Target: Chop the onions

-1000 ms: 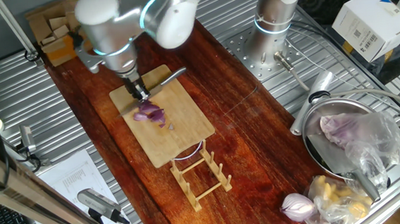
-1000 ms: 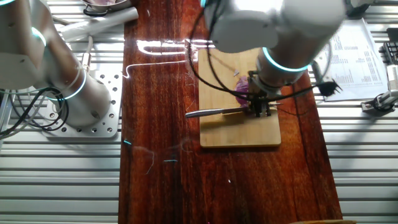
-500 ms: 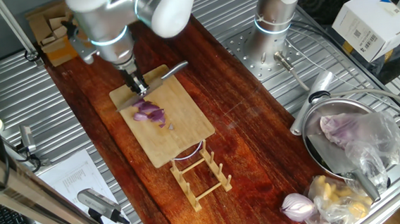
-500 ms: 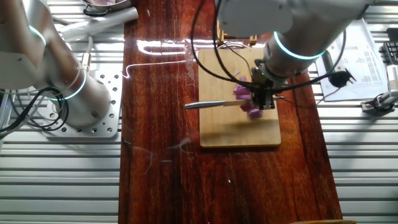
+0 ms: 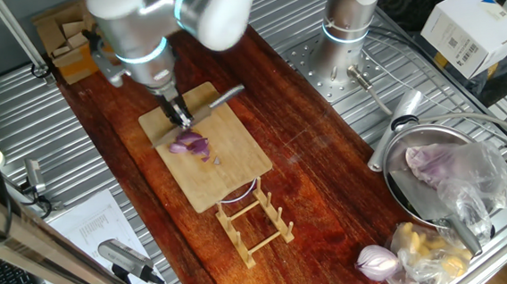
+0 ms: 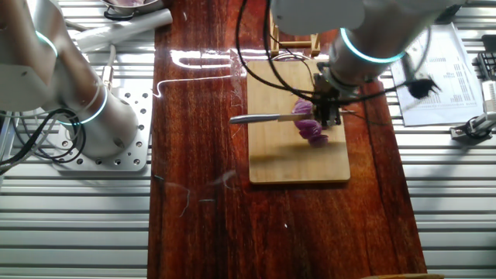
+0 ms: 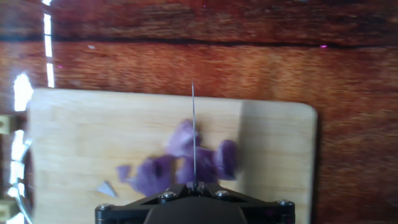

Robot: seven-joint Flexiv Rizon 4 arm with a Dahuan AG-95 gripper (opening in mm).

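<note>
On a dark red-brown wooden table top flanked by ribbed metal surfaces, a pale rectangular wooden cutting board bearing the onions, purple pieces with paler edges clustered near the board's middle, one small pale sliver lying apart. Above them, the two-finger gripper of the silver arm, jaws closed on the blade of a slim steel knife, blade held roughly level over the pieces and, in the hand view, seen edge-on as a thin line across the purple cluster; contact between blade and onion not clear. Beyond the board's far end, a small wooden slatted rack. At the table's corner, a metal bowl holding a pale purple lump in clear plastic, with a whole red onion nearby. To one side, a white cardboard box.
</note>
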